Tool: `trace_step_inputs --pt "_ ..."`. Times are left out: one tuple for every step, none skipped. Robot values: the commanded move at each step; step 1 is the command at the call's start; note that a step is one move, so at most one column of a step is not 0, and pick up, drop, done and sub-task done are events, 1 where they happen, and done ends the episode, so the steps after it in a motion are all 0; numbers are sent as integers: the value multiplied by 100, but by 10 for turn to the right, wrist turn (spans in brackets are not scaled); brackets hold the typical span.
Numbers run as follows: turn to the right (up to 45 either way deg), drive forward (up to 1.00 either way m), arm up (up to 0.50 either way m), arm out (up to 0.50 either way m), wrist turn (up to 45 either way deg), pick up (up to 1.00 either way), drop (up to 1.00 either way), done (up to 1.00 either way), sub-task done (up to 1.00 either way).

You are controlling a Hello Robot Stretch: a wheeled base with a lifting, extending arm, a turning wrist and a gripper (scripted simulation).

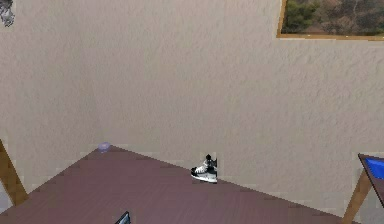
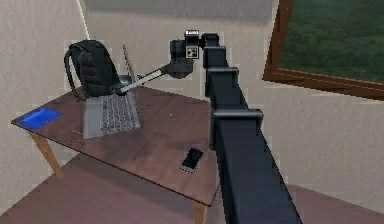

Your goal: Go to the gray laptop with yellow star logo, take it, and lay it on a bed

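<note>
In the arm side view a gray laptop [image 2: 108, 112] lies with its lid up on a brown wooden table [image 2: 165, 135], its screen edge toward the wall. The dark arm [image 2: 235, 120] rises from the bottom edge. The gripper [image 2: 128, 90] reaches leftward from its far end, with its fingers at the laptop's raised lid. I cannot tell whether it holds anything, nor whether it touches the laptop.
A black backpack [image 2: 90, 68] stands behind the laptop. A blue flat item [image 2: 42, 117] lies at the table's left end and a dark phone [image 2: 192, 158] near its front edge. A framed picture is at the right. The forward view shows a skate [image 1: 205, 170], a picture [image 1: 330, 18] and a table corner [image 1: 372, 168].
</note>
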Motion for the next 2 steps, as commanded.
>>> trace_step_inputs --pt "0 0 0 0 -450 0 0 0 0" --pt "0 0 0 0 -240 0 0 0 0"
